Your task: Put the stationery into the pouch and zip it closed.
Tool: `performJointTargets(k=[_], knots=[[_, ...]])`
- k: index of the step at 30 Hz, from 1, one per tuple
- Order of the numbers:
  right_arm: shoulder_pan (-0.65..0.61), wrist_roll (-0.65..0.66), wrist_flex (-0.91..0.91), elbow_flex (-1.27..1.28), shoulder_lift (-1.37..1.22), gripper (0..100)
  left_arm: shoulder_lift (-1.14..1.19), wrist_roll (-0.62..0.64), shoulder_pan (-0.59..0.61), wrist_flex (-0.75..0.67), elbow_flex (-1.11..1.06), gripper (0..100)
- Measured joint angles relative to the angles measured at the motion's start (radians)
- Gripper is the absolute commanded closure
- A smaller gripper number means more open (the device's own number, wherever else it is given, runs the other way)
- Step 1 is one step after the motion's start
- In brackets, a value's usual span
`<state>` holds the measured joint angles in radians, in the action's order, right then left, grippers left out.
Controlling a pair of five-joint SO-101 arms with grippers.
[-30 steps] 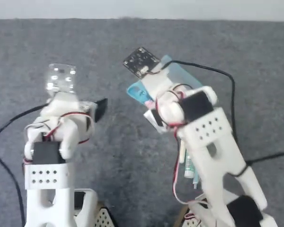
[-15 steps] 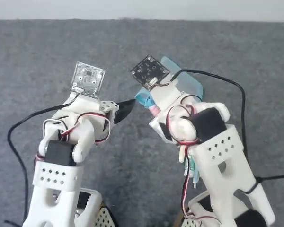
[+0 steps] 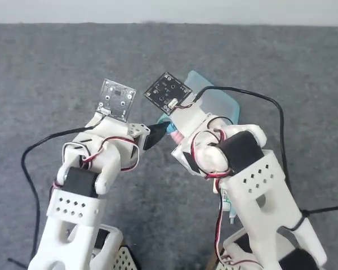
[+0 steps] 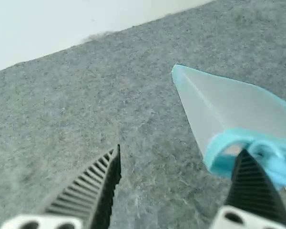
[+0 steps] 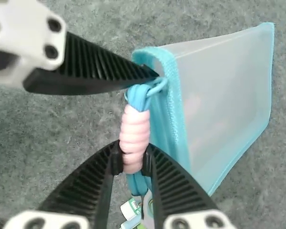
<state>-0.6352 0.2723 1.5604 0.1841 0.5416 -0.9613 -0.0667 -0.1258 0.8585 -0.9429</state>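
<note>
The pouch (image 3: 217, 101) is translucent with a light blue rim and lies beyond both arms. In the right wrist view my right gripper (image 5: 132, 155) is shut on the pink zipper pull (image 5: 132, 133) at the pouch's (image 5: 219, 90) blue mouth edge. Faint pink shapes show through the pouch wall. My left gripper (image 4: 178, 157) is open beside the pouch (image 4: 229, 102), one finger touching the blue mouth corner; that finger (image 5: 90, 67) also shows in the right wrist view. In the high view the left gripper (image 3: 153, 135) and right gripper (image 3: 177, 135) nearly meet.
A green and white pen-like item (image 3: 226, 198) lies on the grey carpet under the right arm. Black cables (image 3: 253, 93) trail around both arms. Open carpet (image 3: 56, 62) stretches to the far left and right.
The left arm has swung right until its finger reached the pouch's mouth. The right arm shifted slightly, still holding the zipper pull.
</note>
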Motion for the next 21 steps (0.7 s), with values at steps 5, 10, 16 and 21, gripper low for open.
performJointTargets(k=[5,10,16,21], knots=[[0.0,0.0,0.017,0.0,0.0,99.1,0.0,0.0,-0.002,-0.028,-0.006,65],[-0.005,0.006,0.032,0.002,0.023,99.1,0.0,0.0,-0.008,-0.084,-0.049,67],[-0.08,0.02,0.074,0.002,0.114,99.1,0.054,0.002,-0.012,-0.144,-0.057,68],[-0.094,0.031,0.098,0.002,0.126,99.1,0.103,0.002,-0.038,-0.164,-0.057,83]])
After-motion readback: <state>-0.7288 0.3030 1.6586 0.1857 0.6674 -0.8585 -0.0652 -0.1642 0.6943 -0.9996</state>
